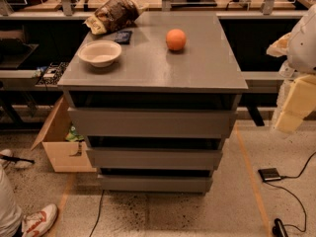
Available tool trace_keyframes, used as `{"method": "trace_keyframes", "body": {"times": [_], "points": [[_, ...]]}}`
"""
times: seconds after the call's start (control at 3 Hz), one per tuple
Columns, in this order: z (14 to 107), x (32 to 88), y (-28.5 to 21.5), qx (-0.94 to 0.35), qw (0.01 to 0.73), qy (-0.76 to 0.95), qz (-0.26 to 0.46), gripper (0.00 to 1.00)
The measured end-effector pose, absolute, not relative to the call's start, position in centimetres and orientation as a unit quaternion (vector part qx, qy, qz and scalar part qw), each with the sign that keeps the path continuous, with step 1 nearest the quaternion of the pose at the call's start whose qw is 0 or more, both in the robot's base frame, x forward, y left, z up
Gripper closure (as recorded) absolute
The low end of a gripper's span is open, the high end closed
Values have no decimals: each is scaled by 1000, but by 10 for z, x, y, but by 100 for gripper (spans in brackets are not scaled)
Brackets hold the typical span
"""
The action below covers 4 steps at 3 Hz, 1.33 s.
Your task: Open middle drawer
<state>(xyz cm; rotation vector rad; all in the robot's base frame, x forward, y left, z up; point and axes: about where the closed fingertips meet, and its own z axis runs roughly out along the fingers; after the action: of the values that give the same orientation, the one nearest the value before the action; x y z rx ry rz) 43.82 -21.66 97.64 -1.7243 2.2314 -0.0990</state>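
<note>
The grey drawer cabinet point(163, 73) stands in the middle of the camera view with three handleless fronts stacked one above the other. The middle drawer point(154, 158) is the medium-width front between the wide top front point(150, 123) and the narrow bottom front point(155, 183). It looks pushed in, with a dark gap above it. My gripper point(295, 105) is at the right edge of the view, cream-coloured below a white arm part, to the right of the cabinet, at about the height of the top drawer, and apart from it.
On the cabinet top lie a white bowl point(99, 53), an orange point(176, 39), a chip bag point(112, 15) and a dark small packet point(123, 36). A cardboard box point(61, 144) stands at the lower left. A person's shoe point(39, 220) and floor cables point(291, 191) are nearby.
</note>
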Motion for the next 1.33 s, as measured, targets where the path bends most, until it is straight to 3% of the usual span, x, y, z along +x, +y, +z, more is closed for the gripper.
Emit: {"method": "trace_keyframes", "body": {"times": [0.67, 1.33], "points": [[954, 434, -215, -603, 157, 781, -42, 0], [823, 418, -185, -626, 175, 760, 3, 0]]}}
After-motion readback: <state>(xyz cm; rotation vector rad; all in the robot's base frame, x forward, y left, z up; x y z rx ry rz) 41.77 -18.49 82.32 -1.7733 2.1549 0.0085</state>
